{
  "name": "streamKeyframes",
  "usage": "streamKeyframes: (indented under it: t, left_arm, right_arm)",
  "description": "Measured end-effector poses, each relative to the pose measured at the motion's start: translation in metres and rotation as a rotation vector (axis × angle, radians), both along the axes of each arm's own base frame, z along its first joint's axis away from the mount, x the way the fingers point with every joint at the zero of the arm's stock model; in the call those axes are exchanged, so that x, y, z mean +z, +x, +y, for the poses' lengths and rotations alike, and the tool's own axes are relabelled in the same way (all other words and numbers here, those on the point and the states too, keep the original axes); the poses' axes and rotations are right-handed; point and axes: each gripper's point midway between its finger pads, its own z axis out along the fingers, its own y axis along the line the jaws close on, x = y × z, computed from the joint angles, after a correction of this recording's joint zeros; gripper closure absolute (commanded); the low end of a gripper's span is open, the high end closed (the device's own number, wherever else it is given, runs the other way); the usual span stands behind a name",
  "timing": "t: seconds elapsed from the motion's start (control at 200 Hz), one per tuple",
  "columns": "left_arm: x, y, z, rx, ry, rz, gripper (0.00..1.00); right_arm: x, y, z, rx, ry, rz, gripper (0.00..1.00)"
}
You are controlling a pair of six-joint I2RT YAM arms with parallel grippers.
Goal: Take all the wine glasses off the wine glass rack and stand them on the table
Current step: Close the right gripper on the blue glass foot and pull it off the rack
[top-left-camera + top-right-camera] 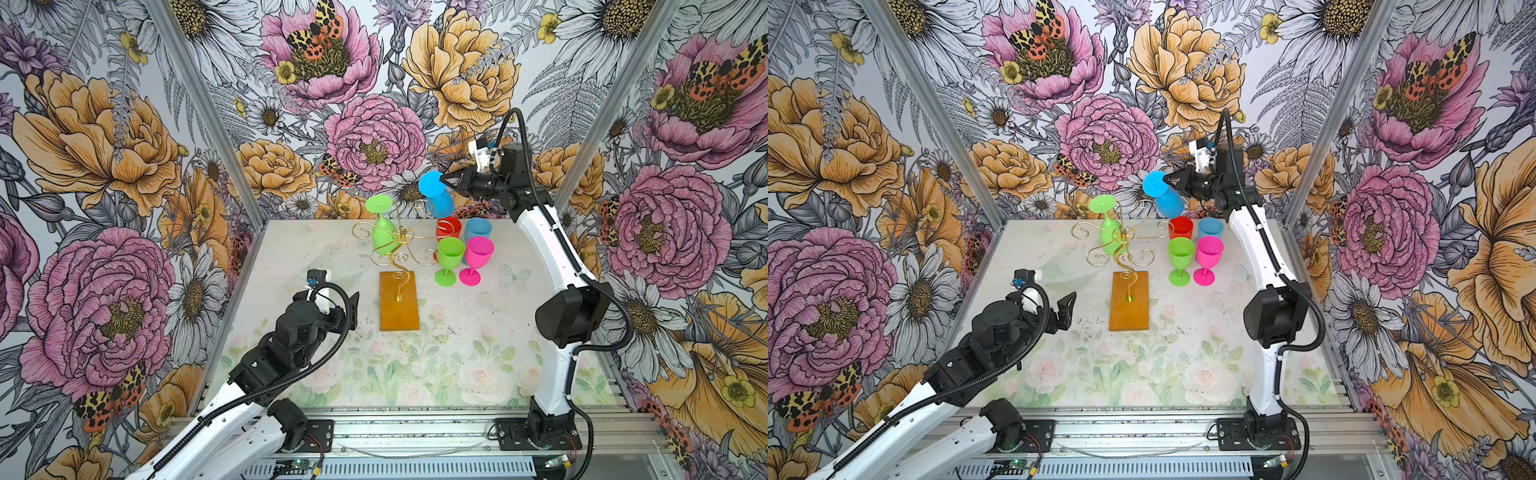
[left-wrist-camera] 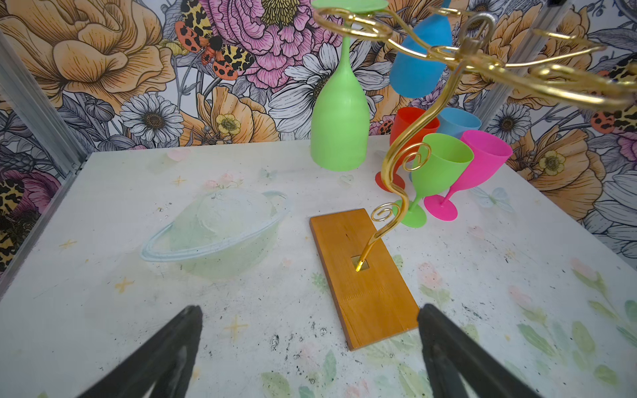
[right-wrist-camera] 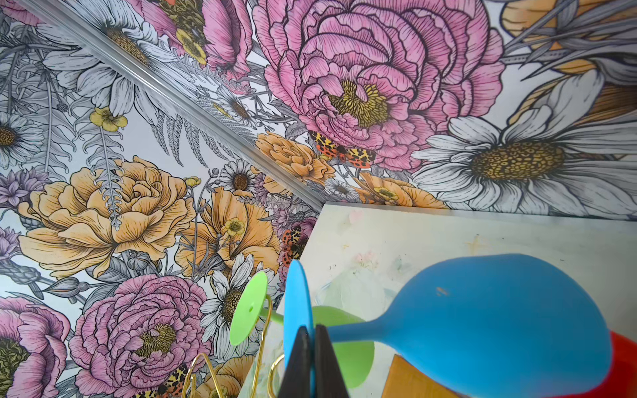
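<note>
The wine glass rack (image 1: 401, 240) is a gold wire tree on an amber base (image 1: 398, 301), standing mid-table in both top views (image 1: 1128, 301) and in the left wrist view (image 2: 365, 275). A blue wine glass (image 1: 441, 203) hangs upside down and tilted at the rack's far right, raised above the table. My right gripper (image 1: 443, 179) is shut on its round foot (image 3: 297, 303), with gold curls close beside it. A green wine glass (image 1: 384, 237) hangs upside down from the rack's left arm. My left gripper (image 1: 1068, 309) stands open and empty left of the base.
Several upright plastic glasses stand at the back right: red (image 1: 449, 227), blue (image 1: 478, 229), green (image 1: 449, 259) and pink (image 1: 478, 257). Flowered walls close the table on three sides, and a metal rail (image 1: 415, 430) runs along the front.
</note>
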Motion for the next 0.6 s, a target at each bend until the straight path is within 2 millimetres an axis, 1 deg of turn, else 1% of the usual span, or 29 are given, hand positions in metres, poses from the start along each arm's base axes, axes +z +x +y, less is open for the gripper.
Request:
streamKeyframes:
  t: [0.1,0.19,0.385,0.435,0.515,0.6]
  left_arm:
    - [-0.001,-0.001,-0.004,-0.028,-0.011,0.01,0.01]
    - [-0.002,-0.002,-0.01,-0.071,-0.029,0.024,0.01]
    - [-0.006,-0.008,-0.026,-0.18,-0.062,0.058,0.01]
    - [-0.007,-0.009,-0.032,-0.206,-0.067,0.068,0.01]
    - [-0.008,-0.011,-0.04,-0.246,-0.08,0.083,0.01]
    - [-0.005,-0.013,-0.048,-0.283,-0.107,0.092,0.01]
  right_arm:
    - [0.002,-0.016,-0.009,-0.017,-0.02,-0.002,1.0]
    - [0.011,-0.037,-0.021,-0.047,-0.043,-0.029,1.0]
    - [0.046,-0.091,-0.052,-0.127,-0.081,-0.139,1.0]
    - [0.051,-0.104,-0.058,-0.143,-0.088,-0.162,1.0]
    - [0.052,-0.122,-0.066,-0.169,-0.1,-0.181,1.0]
    - [0.043,-0.14,-0.07,-0.178,-0.112,-0.175,1.0]
